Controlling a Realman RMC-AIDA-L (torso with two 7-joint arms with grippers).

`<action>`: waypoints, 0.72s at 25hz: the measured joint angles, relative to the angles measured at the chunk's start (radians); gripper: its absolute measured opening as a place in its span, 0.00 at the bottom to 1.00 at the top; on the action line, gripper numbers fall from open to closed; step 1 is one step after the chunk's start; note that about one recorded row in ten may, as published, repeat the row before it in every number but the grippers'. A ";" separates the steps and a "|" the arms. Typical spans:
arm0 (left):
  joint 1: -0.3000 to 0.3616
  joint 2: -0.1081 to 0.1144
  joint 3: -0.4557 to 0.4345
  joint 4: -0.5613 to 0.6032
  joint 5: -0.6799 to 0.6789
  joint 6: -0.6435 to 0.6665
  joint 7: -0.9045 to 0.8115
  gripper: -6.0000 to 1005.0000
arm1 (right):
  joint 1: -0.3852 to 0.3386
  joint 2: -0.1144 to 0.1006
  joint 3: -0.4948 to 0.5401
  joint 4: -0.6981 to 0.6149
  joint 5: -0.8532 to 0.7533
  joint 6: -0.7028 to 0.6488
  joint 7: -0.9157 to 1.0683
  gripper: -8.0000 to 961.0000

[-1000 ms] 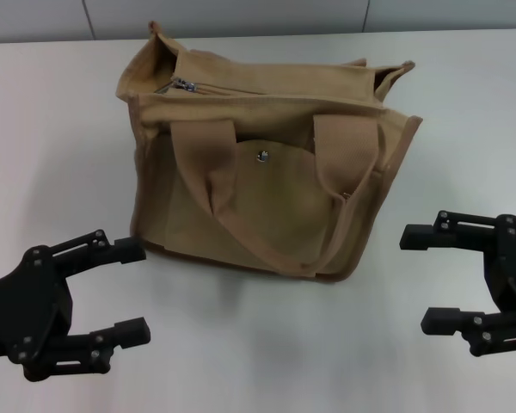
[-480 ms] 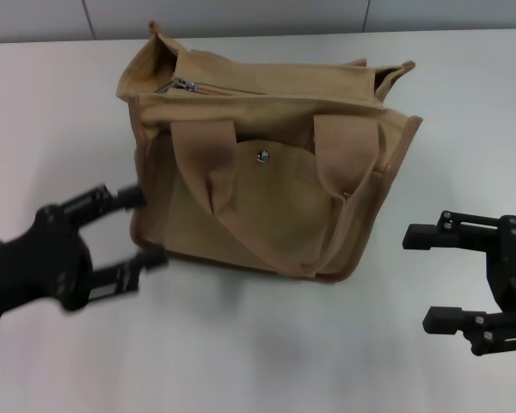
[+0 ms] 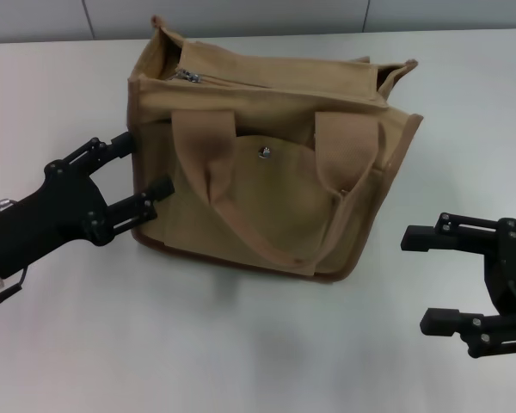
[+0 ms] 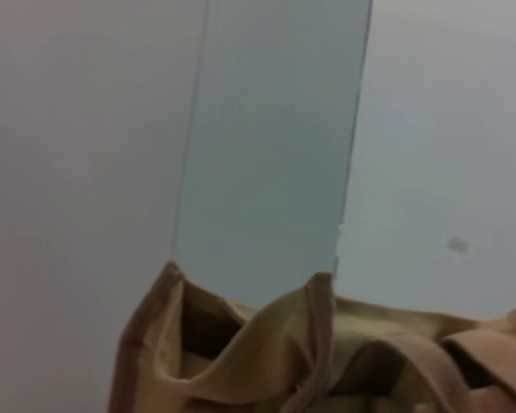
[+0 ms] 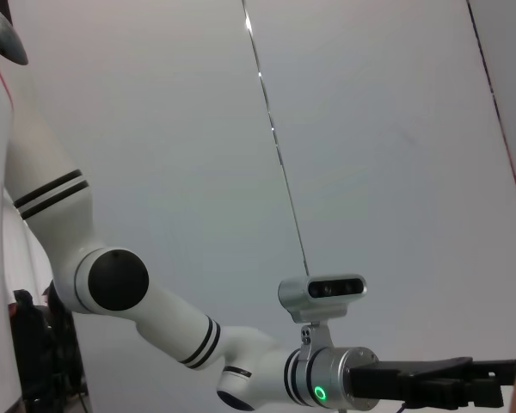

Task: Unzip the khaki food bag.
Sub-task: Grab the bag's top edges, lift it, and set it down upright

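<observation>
The khaki food bag [image 3: 275,172] stands upright in the middle of the white table, front pocket with its silver snap [image 3: 262,154] facing me. Its top zipper looks shut, with the metal pull [image 3: 189,76] at the left end. My left gripper [image 3: 143,163] is open at the bag's left end, fingertips against the side wall low down, below the zipper. The left wrist view shows the bag's top left corner [image 4: 241,361] close up. My right gripper [image 3: 420,280] is open and empty, near the table's front right, apart from the bag.
The white table [image 3: 258,361] runs under everything, and its far edge meets a grey wall [image 3: 241,17]. The right wrist view shows my left arm [image 5: 198,335] with its wrist camera against a pale wall.
My left gripper has moved forward and right, from the table's front left up to the bag's left end. The bag's top has shifted slightly away. The right arm has not moved.
</observation>
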 joint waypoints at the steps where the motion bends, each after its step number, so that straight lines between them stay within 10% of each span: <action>1: -0.001 0.000 -0.002 0.000 -0.001 -0.007 0.002 0.84 | -0.004 0.002 0.000 0.000 0.000 0.006 -0.001 0.83; 18: -0.030 -0.006 -0.008 -0.058 -0.096 -0.041 0.066 0.84 | -0.007 0.009 0.000 -0.001 -0.003 0.021 -0.002 0.83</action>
